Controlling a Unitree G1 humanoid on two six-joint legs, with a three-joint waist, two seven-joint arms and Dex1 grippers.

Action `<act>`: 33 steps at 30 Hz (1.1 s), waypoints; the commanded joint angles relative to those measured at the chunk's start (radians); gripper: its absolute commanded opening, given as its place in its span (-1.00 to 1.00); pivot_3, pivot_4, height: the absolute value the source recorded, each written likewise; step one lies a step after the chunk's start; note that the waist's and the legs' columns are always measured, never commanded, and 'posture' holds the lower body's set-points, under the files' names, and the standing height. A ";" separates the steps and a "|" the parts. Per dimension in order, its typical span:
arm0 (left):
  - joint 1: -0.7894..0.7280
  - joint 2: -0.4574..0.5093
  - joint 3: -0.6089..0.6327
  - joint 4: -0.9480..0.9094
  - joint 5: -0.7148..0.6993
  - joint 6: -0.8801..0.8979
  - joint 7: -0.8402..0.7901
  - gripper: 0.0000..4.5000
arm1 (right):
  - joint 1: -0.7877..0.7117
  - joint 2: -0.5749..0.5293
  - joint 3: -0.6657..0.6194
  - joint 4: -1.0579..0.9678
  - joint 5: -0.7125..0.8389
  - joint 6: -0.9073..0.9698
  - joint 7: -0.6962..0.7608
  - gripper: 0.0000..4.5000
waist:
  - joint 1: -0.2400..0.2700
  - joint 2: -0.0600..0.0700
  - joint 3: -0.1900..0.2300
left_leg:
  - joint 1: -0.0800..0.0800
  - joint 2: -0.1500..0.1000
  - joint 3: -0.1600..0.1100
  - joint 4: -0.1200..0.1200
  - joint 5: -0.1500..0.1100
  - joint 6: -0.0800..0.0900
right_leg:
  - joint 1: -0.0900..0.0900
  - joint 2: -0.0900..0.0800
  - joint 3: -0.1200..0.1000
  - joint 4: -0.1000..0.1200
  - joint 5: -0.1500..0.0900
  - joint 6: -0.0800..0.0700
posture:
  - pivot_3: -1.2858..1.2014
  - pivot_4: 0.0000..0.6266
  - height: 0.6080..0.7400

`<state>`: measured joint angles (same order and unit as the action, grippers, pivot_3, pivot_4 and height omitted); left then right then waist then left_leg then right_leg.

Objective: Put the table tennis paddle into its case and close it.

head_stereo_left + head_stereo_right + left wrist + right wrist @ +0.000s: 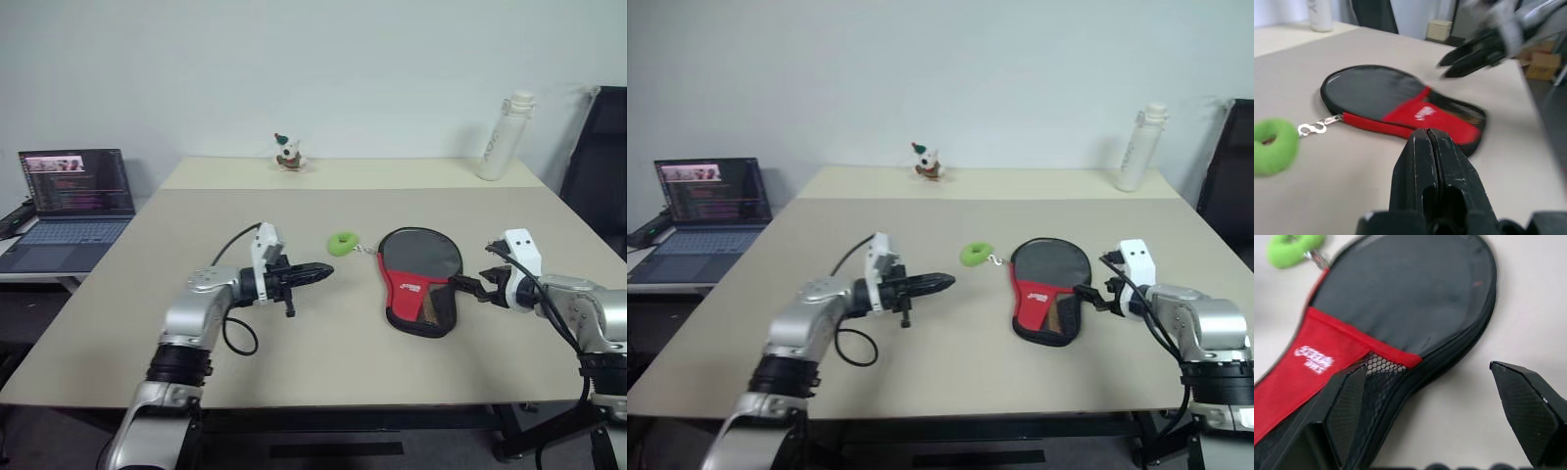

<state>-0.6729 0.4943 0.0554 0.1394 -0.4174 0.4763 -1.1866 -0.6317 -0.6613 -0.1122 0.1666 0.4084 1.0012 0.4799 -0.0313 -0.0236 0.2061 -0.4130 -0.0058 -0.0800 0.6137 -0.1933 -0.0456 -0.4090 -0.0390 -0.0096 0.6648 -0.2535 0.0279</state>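
The two head views look forward and down from above the near edge of the table (294, 323), taking in its whole top, the rear wall and a laptop (73, 201) off to the left. They share nearly the same field, slightly offset sideways.

The left wrist view looks low and level across the tabletop along the left gripper (1428, 147), facing the case (1400, 107) from close range.

The right wrist view looks steeply down past the right gripper (1442, 396) onto the same case, very near.

All four views share the case and its green ring (975, 255).
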 commanded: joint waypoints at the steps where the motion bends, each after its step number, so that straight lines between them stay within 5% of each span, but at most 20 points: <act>1: 0.013 0.053 0.045 -0.147 -0.086 0.090 0.015 -0.99 | -0.024 0.022 0.028 0.062 -0.038 -0.070 0.019 0.96 | 0.003 0.000 0.000 | 0.000 0.000 0.000 0.000 0.000 0.000 | 0.001 0.000 0.000 0.000 -0.001 0.002 | 0.03 -0.52 1.00; 15: -0.004 0.103 0.023 -0.182 -0.098 0.094 0.061 -0.99 | -0.029 0.145 0.151 0.217 -0.119 -0.121 0.120 0.96 | -0.009 -0.006 -0.004 | 0.008 0.004 0.002 0.000 0.000 0.000 | 0.006 0.004 0.001 0.001 -0.001 0.001 | 0.03 -0.52 1.00; 18: -0.007 0.102 0.018 -0.180 -0.098 0.090 0.065 -1.00 | -0.037 0.170 0.157 0.237 -0.135 -0.126 0.124 0.71 | -0.017 -0.009 -0.005 | 0.012 0.006 0.003 -0.001 0.000 0.000 | 0.009 0.006 0.002 0.001 0.000 0.001 | 0.03 -0.52 1.00; 30: 0.008 0.145 -0.014 -0.192 -0.107 0.087 0.003 -1.00 | -0.154 0.278 0.068 0.369 -0.083 -0.059 0.169 -0.97 | -0.035 -0.010 -0.006 | 0.028 0.020 0.004 -0.003 0.000 0.000 | 0.019 0.020 0.004 -0.001 0.004 -0.012 | 0.03 -0.52 1.00; 33: 0.071 0.215 -0.021 -0.218 -0.113 0.096 -0.065 -1.00 | -0.171 0.308 0.090 0.323 -0.054 -0.027 0.224 -0.99 | -0.048 -0.010 -0.006 | 0.029 0.021 0.005 -0.005 -0.001 0.000 | 0.019 0.021 0.004 -0.001 0.003 -0.013 | 0.03 -0.52 1.00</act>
<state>-0.6179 0.6828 0.0337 -0.0417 -0.5097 0.5664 -1.2155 -0.7960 -0.3944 -0.0636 0.5160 0.3086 0.9359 0.6468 -0.0795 -0.0336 0.1998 -0.3843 0.0150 -0.0745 0.6081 -0.1939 -0.0453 -0.3904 -0.0183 -0.0046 0.6644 -0.2513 0.0139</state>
